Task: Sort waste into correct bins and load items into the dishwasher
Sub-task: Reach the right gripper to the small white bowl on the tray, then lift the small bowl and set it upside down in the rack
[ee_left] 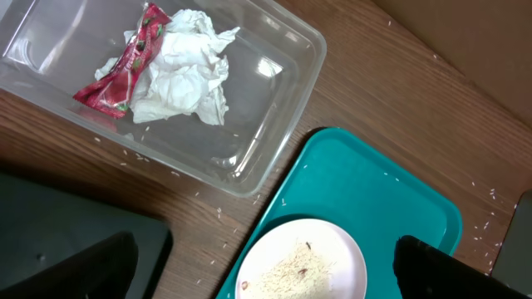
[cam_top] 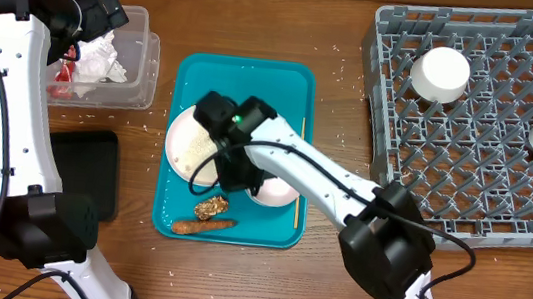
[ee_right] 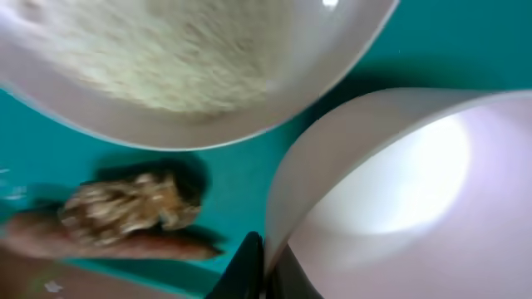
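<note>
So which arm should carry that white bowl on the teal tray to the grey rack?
Probably the right. The right hand is shut on the rim of the bowl, and the grey rack lies on that side. The left hand hangs open over the clear tub, farther away.

A: Napkin [ee_left: 187,66] and wrapper [ee_left: 125,71]?
B: Crumpled white and red, side by side in the clear tub [ee_left: 287,116].
A: Plate [ee_left: 345,253]?
B: Flat on the teal tray [ee_left: 382,199], dusted with rice [ee_left: 291,270]; bowl [ee_right: 399,183] just beside it, brown chunk [ee_right: 129,208] and carrot piece [cam_top: 202,227] lying together nearby.
</note>
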Robot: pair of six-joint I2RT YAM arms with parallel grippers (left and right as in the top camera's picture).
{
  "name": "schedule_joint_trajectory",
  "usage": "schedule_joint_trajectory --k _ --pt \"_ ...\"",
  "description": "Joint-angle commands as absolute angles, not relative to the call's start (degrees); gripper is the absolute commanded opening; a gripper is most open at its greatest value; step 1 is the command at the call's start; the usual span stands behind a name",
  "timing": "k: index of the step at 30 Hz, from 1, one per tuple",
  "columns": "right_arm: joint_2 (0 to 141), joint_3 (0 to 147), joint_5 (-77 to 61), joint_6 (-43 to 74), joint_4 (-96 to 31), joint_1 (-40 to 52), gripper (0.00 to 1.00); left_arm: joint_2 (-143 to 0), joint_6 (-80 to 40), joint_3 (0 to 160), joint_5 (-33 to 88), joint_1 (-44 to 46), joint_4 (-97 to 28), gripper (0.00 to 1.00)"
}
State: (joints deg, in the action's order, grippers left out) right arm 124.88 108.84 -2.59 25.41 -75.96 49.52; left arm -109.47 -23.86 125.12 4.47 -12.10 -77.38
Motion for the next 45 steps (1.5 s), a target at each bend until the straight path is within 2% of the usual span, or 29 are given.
schedule_joint_trajectory --k 1,4,6,9,11,15,21,28,32,39,45 --pt "123.85 118.72 -1.61 24.62 -80.31 47.79 0.04 -109.38 -24.45 124.97 4.29 -11.97 -77.38 1.00" --pt "123.72 128.55 1.17 22.06 -86.56 44.10 0.04 -109.38 -24.45 124.97 4.29 -11.97 -77.38 1.00" --pt "123.42 138.10 3.84 21.82 -90.28 37.58 0.04 -109.38 -24.45 124.97 4.29 -11.97 -77.38 1.00" --pt "123.31 146.67 0.05 17.63 -89.93 27.90 0.04 -109.38 -24.45 124.97 4.29 -11.97 -77.38 1.00" --pt "123.33 151.55 -10.00 13.93 -86.54 16.12 0.04 -109.38 -24.45 124.97 4.29 -11.97 -77.38 1.00" --pt "123.83 150.74 -25.30 13.02 -78.11 -1.63 0.04 -109.38 -24.45 124.97 4.29 -11.97 -77.38 1.00" --pt "128.01 141.62 -55.44 9.37 -62.57 -18.52 0.04 -109.38 -24.45 124.97 4.29 -11.97 -77.38 1.00" --pt "134.80 132.25 -79.75 10.79 -42.33 -24.86 0.04 -109.38 -24.45 124.97 4.29 -11.97 -77.38 1.00" --pt "137.16 130.26 -78.74 13.98 -37.06 -25.32 0.04 -109.38 -24.45 124.97 4.29 -11.97 -77.38 1.00" --pt "138.37 129.67 -66.83 18.63 -37.17 -26.89 0.05 -109.38 -24.45 124.97 4.29 -11.97 -77.38 1.00" --pt "138.47 129.60 -65.58 19.53 -38.44 -28.53 0.09 -109.38 -24.45 124.97 4.29 -11.97 -77.38 1.00"
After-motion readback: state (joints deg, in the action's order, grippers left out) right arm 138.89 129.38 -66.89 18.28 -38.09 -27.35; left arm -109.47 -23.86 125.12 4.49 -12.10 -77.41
